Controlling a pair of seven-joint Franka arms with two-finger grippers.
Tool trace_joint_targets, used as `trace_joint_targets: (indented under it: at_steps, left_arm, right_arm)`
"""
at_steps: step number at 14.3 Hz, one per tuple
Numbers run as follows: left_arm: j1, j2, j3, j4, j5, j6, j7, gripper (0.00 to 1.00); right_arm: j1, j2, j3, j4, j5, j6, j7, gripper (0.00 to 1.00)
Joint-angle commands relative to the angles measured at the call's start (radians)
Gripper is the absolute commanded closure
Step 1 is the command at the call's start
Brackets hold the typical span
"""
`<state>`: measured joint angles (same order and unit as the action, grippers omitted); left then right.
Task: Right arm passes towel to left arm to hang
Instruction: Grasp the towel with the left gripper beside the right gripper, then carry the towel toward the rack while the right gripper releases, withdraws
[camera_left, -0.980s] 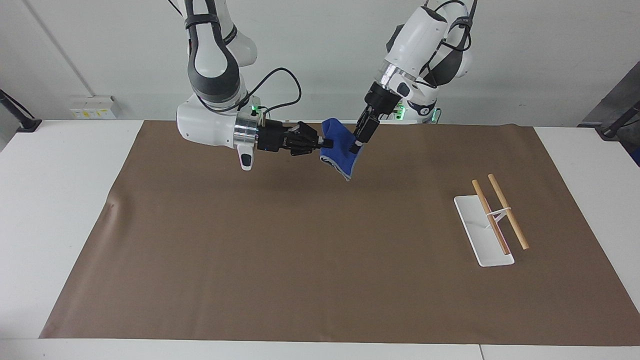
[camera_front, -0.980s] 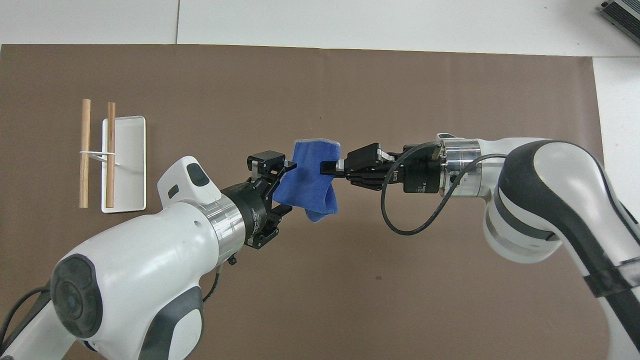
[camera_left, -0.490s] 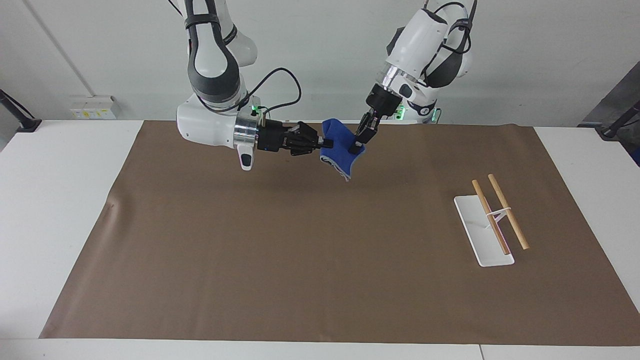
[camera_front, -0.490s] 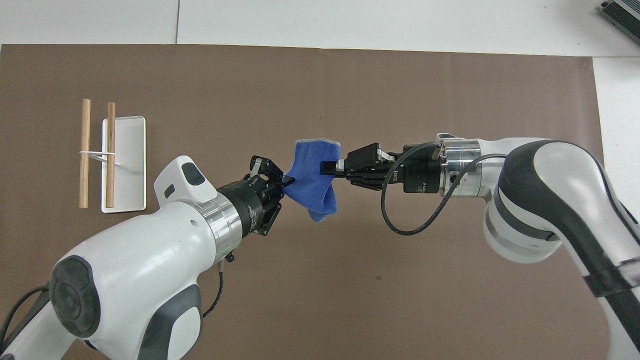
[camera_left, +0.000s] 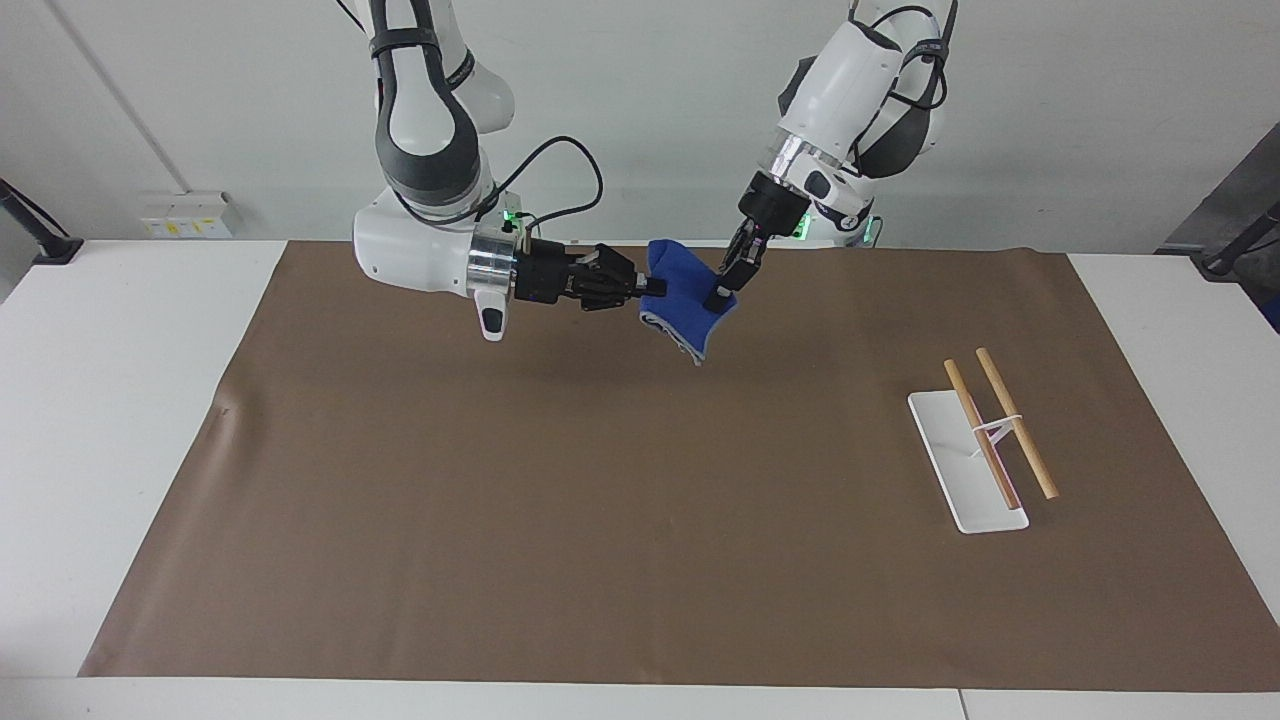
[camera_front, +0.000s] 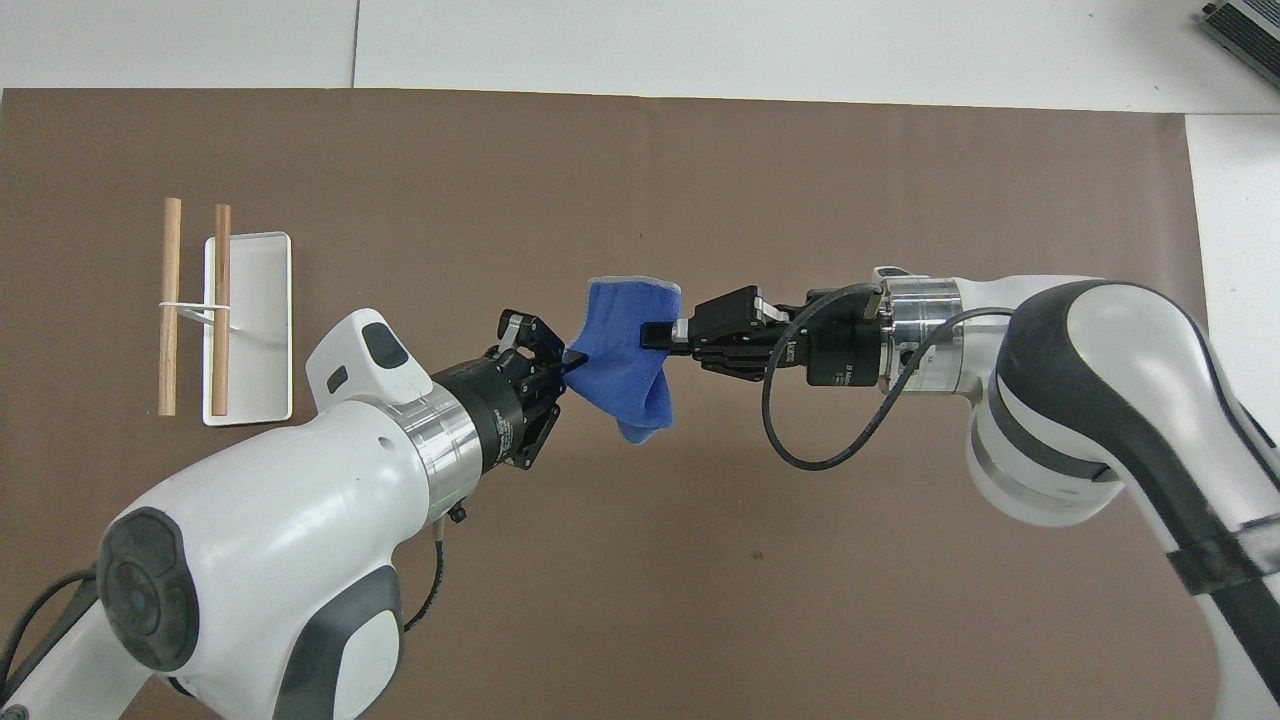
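Counted: two arms, one towel (camera_left: 680, 300), one white tray (camera_left: 950, 462) with two wooden rods (camera_left: 1012, 422), one brown mat (camera_left: 640, 540) spread over the bench (camera_left: 120, 400).

The towel is held up in the air above the mat, at the robots' end of the bench, roughly midway between the two arms. It is stretched between both claws and sags below them.

The right claw (camera_left: 652, 287) is set level and is seen pinching one edge of the towel, its fingertips pressed together on the cloth. The left claw (camera_left: 720, 295) is angled downward and is pinched shut on the opposite edge.

The tray with its rods is found toward the left arm's end of the bench, well apart from the towel.
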<state>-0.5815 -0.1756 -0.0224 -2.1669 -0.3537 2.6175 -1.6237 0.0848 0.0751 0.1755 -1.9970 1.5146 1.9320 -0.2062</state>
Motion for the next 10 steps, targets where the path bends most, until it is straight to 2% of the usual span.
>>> trace_joint_targets:
  at_steps: [1,3,8,10]
  left_arm:
    - [0.035,-0.001,0.001,-0.014,-0.002,0.013,0.042,1.0]
    - [0.06,-0.001,0.001,-0.017,-0.002,0.013,0.074,1.0]
    - [0.192,0.002,0.001,-0.022,-0.002,0.022,0.172,1.0]
    - [0.27,0.002,0.001,-0.024,-0.002,0.024,0.18,1.0]
  right_arm:
    - [-0.011,-0.046,0.009,-0.014,-0.014,0.045,0.021,0.0]
    - [-0.011,-0.066,0.01,-0.005,-0.124,0.102,0.024,0.0]
    - [-0.068,-0.074,-0.002,0.023,-0.518,0.152,0.019,0.0]
    - [-0.072,-0.074,-0.002,0.023,-0.743,0.234,0.025,0.0]
